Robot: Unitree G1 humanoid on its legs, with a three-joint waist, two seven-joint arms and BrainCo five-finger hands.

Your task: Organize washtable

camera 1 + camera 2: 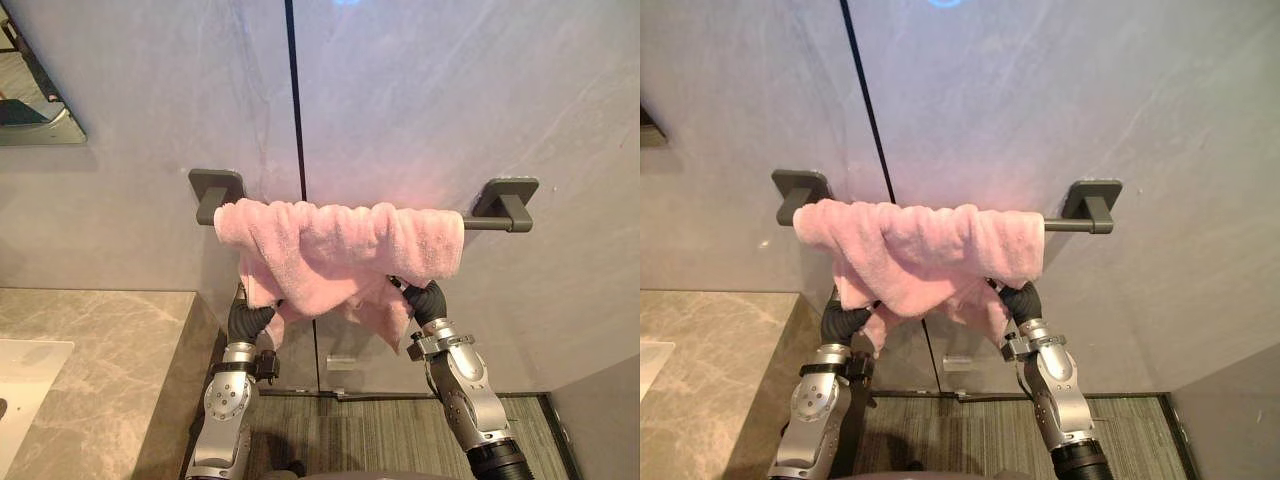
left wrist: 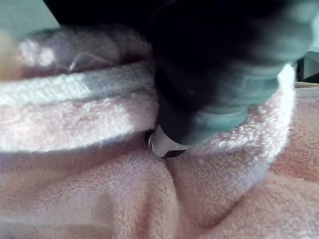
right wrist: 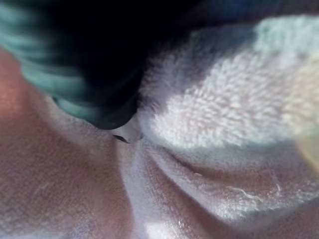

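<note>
A pink towel hangs bunched over a dark grey wall bar, covering the bar from its left bracket almost to the right one. Its lower folds hang unevenly. My left hand reaches up into the towel's lower left corner, and my right hand reaches into its lower right folds. Both dark wrist covers touch the cloth. In the wrist views, the left hand's cover and the right hand's cover press into pink pile that hides what lies past them.
A grey stone counter with a white basin lies at the lower left, its edge close to my left arm. A mirror corner shows at the upper left. Below the towel lies striped floor.
</note>
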